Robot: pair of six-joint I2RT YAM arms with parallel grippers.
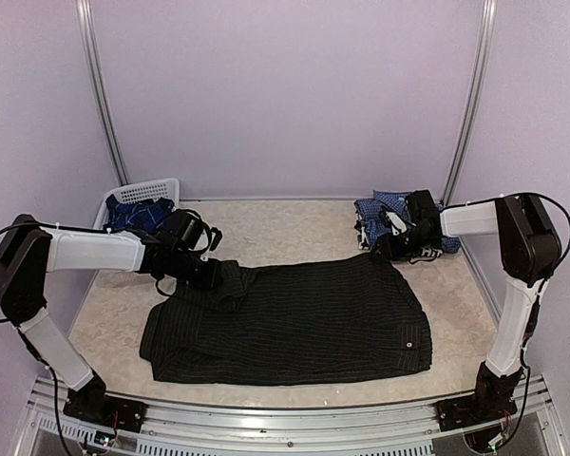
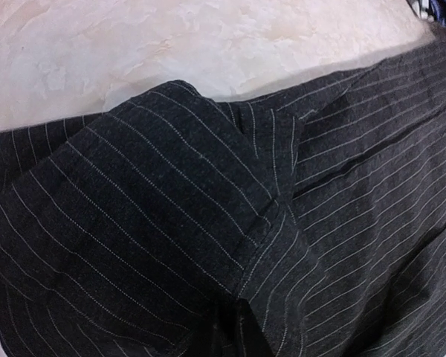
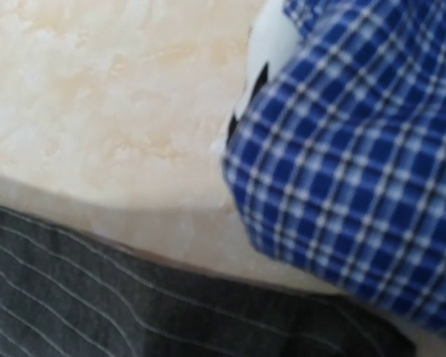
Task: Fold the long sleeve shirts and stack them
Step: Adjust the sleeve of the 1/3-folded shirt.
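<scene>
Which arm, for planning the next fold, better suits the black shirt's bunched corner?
Likely left: left gripper sits on the black shirt there; right gripper is beside the checked shirt.

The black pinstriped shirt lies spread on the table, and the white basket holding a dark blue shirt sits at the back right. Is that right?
No. The top external view shows the white basket, with the dark blue shirt in it, at the back left, not the right. The black pinstriped shirt does lie spread on the table.

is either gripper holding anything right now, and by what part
The left gripper seems to pinch the black pinstriped shirt at its folded-over far-left corner. The right gripper: cannot tell.
</scene>
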